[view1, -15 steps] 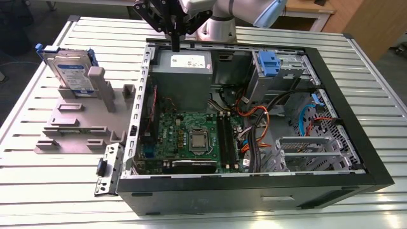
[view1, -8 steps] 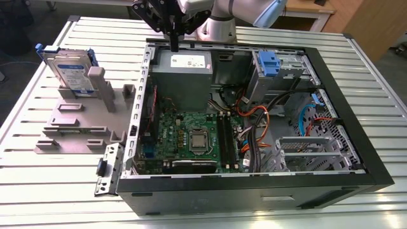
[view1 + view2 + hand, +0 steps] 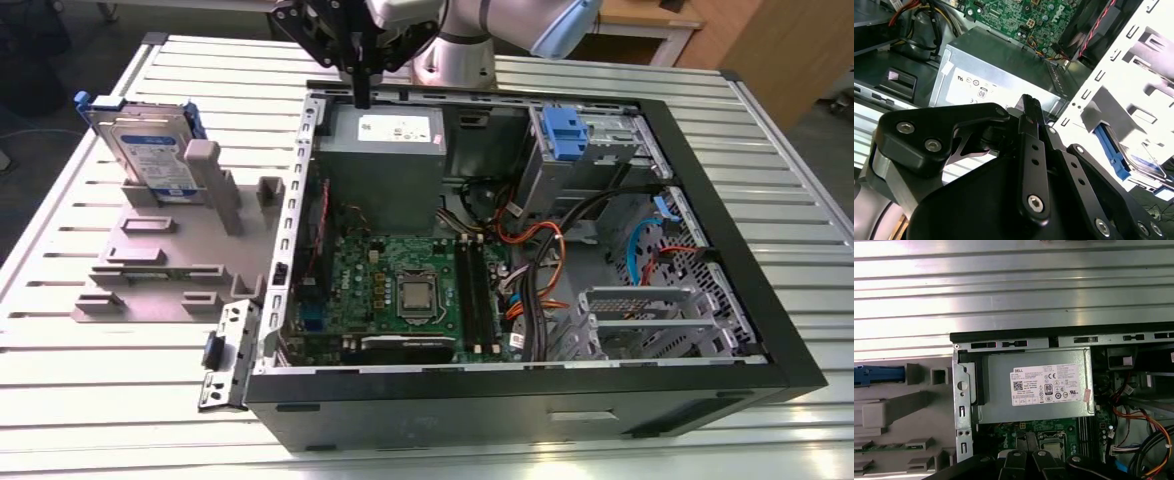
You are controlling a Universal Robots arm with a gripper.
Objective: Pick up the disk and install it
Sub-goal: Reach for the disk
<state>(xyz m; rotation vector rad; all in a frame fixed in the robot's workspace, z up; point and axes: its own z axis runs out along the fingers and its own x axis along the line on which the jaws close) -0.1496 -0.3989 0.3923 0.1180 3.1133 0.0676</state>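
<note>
Tool [image 3: 360, 98] near white-stickered PSU [image 3: 380, 165], disk [image 3: 140, 150] in stand [image 3: 147, 270]

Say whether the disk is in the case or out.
Out: the disk stands upright in the grey stand, beside the case.

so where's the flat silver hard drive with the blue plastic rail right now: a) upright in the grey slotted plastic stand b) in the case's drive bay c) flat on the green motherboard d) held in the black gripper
a: in the exterior view the hard drive stands upright in the grey stand, while the gripper hangs over the grey power-supply box.
</note>
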